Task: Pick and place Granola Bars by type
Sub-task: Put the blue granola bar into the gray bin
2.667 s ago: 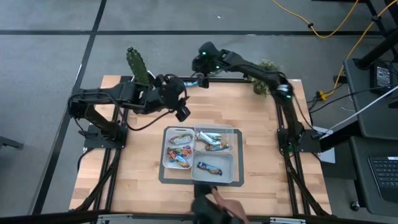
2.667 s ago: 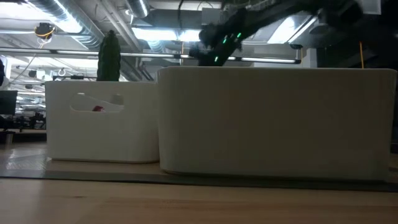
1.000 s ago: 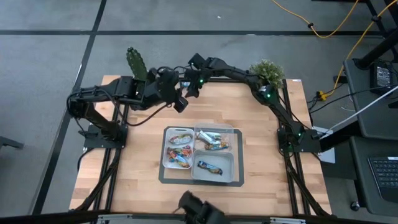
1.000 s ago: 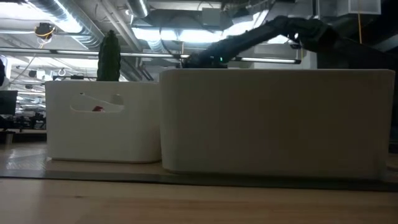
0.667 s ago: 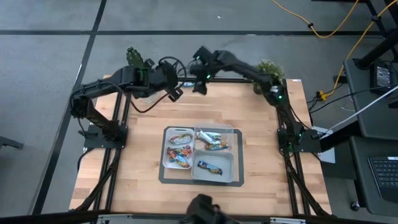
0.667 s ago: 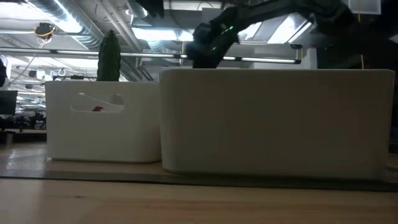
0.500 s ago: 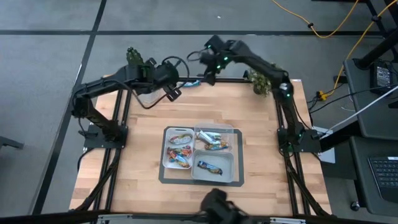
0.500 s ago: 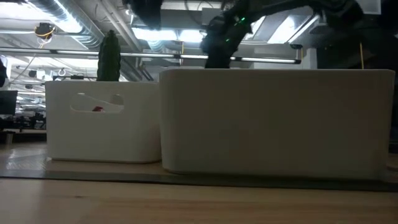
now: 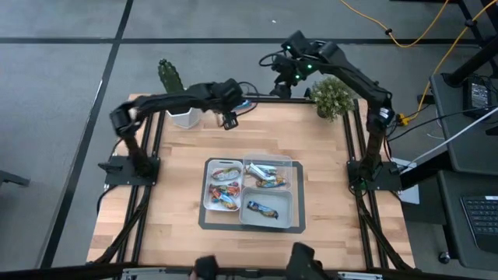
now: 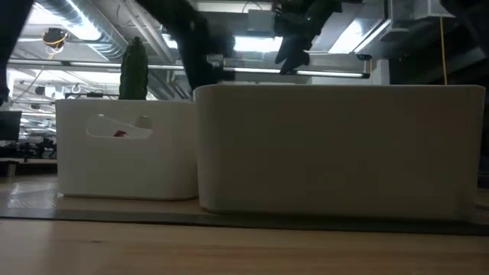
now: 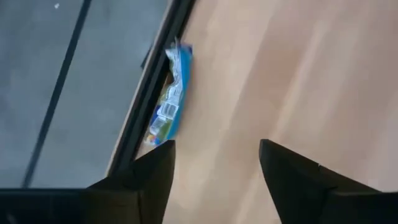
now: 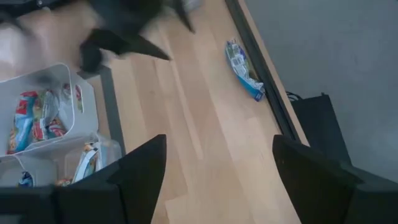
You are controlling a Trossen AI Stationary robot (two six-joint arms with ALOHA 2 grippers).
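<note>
On the far left corner of the pale wooden bench [image 9: 171, 194] stands a tall green cactus in a white pot [image 9: 173, 84]. Just right of it the left claw [image 9: 228, 120] hangs over the far edge of the bench, its two dark fingers [image 11: 149, 171] spread apart with nothing between them. Right in front of it lies a stray blue foil-wrapped granola bar [image 11: 169, 96], crinkled and shiny, with a pale printed label along its length; it lies lengthwise against the black metal rail [image 11: 149, 93] that runs along the far edge, apart from the rest.

Near the middle of the bench sits the clear-and-white divided tray [image 9: 253, 161] on a dark mat [image 9: 204, 222]. Its left compartment holds a heap of brown, red and orange wrapped bars [image 9: 224, 189]. The far right compartment holds silver-blue bars [image 9: 267, 176], and the near right compartment a single blue bar [image 9: 262, 208] lying at a slant. From bench height only the tray's white walls [image 10: 336, 145] show, and what lies inside is hidden.

The right claw [image 9: 282, 81] is raised beyond the far edge of the bench, its fingers [image 12: 140, 168] also held wide apart and empty; its wrist camera looks down on the same blue bar by the rail [image 12: 244, 70]. A bushy green potted plant [image 9: 332, 96] stands at the far right corner.
</note>
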